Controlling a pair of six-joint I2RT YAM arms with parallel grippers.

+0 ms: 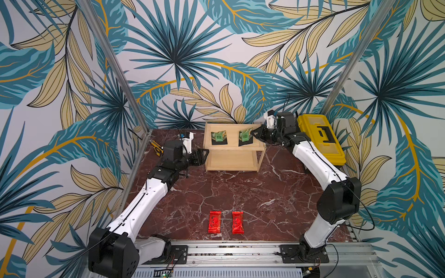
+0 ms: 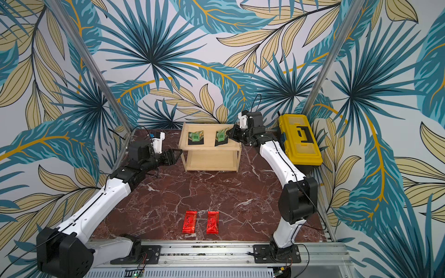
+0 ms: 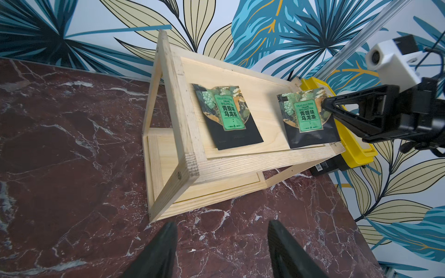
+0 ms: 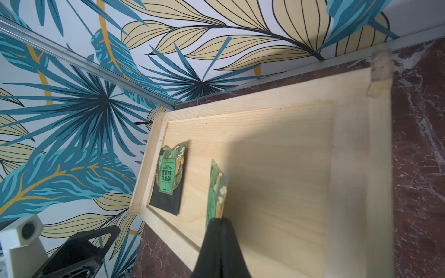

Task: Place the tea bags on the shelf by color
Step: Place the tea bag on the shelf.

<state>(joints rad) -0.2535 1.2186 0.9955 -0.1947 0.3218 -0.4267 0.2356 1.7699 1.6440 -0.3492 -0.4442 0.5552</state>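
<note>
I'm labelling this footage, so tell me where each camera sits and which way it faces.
Top views: high at the front, looking down at both arms, the pale wooden two-tier shelf and red foil tea bags.
Left wrist: beside the shelf, facing it; open left tool shows.
Right wrist: above the top tray; right tool pinches a green-and-gold tea bag.
All share the shelf.

Both green tea bags (image 3: 225, 113) (image 3: 307, 115) read "GRAPE OOLONG TEA" — then 青提味乌龙茶.

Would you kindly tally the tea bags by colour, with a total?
Green-and-gold foil tea bags on the pale wooden shelf's top tray: 2
Shiny red foil tea bags on the marble tabletop: 2
Total: 4
</note>
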